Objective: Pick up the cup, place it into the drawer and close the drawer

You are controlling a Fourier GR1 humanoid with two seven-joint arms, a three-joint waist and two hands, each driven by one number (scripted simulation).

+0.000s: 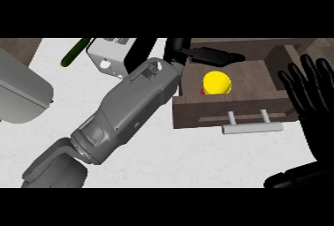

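Head view, nearest first: the right hand rests at three o'clock, fingers straight and upright, holding nothing, just beside the drawer's right wall. From seven o'clock the left forearm runs diagonally toward one o'clock across the pale counter. Next out is the drawer, standing open, its pale bar handle facing the robot. The yellow cup sits inside the drawer, so the placing looks done. Beyond it, near twelve o'clock, the left hand hangs over the drawer's far edge, fingers stretched out and empty, apart from the cup.

The step in hand seems to be clearing that hand away. The next move calls for lifting it free of the drawer walls, then pushing the front panel toward twelve o'clock. Open counter lies at six o'clock of the handle. At ten o'clock a white box and a green stick crowd the forearm's left side.
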